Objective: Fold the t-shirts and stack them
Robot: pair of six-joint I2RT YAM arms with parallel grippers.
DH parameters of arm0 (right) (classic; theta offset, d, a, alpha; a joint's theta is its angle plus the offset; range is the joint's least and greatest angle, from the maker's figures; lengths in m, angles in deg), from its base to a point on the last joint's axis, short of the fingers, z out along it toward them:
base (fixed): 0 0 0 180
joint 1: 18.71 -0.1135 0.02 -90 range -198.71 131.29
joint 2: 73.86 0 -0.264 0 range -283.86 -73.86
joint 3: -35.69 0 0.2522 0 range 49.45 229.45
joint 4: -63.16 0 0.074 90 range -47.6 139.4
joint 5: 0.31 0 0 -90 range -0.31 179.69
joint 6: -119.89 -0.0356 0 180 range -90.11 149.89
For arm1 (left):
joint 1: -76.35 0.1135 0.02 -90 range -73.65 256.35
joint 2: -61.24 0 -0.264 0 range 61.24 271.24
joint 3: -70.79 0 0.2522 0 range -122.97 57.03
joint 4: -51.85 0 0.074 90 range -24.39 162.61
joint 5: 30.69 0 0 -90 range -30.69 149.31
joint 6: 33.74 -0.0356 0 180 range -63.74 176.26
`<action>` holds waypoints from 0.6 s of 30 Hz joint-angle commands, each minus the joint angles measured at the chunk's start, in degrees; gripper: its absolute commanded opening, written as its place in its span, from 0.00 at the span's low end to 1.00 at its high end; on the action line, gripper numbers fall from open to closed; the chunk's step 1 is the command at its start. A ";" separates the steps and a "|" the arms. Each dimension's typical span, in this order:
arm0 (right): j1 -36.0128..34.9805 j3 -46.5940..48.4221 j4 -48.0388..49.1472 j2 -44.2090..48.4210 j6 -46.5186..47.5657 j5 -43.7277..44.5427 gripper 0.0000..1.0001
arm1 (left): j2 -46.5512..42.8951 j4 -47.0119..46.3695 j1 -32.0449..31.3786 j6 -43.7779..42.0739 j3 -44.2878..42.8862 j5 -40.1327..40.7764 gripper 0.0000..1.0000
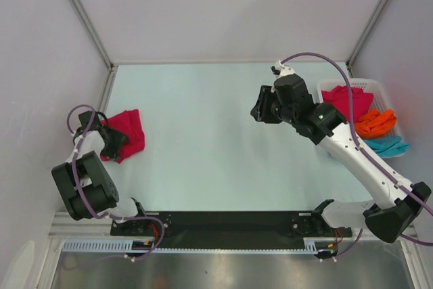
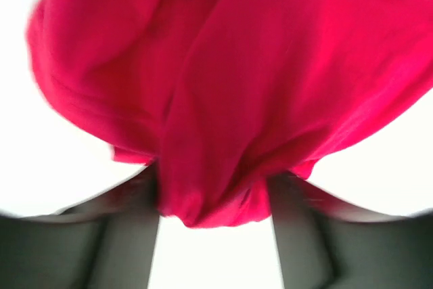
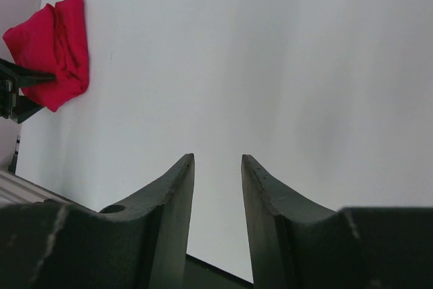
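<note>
The folded crimson t-shirt [image 1: 127, 133] lies on the table, far across from the white basket [image 1: 365, 82], which holds a second crimson t-shirt [image 1: 348, 99], an orange t-shirt [image 1: 376, 123] and a teal t-shirt [image 1: 388, 145]. The left gripper [image 1: 114, 141] straddles a bunched edge of the folded one; I cannot tell whether its jaws pinch it. The right gripper [image 1: 259, 112] hovers near the basket with its jaws narrowly apart and empty. The cloth looks light and limp and would likely slump when lifted, so a shoulder or hem corner seems the best place to pinch.

A shirt [image 1: 127, 133] lies on the table [image 1: 203, 133] at the left, right by the left gripper [image 1: 116, 142]. A basket [image 1: 360, 82] sits at the far right, with more shirts [image 1: 375, 123] inside it.
</note>
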 commanded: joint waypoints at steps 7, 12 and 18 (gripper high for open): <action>-0.39 -0.38 3.81 -2.32 0.06 -2.19 0.38 | -12.16 5.32 0.28 -4.78 -8.66 -0.43 0.83; -0.82 -0.29 4.34 -2.94 0.06 -2.37 0.38 | -16.93 9.02 0.20 -5.48 -15.43 -1.02 1.00; -1.26 -0.03 4.34 -3.47 -0.12 -2.37 0.37 | -9.83 2.35 -4.27 -6.01 -10.89 -11.49 1.00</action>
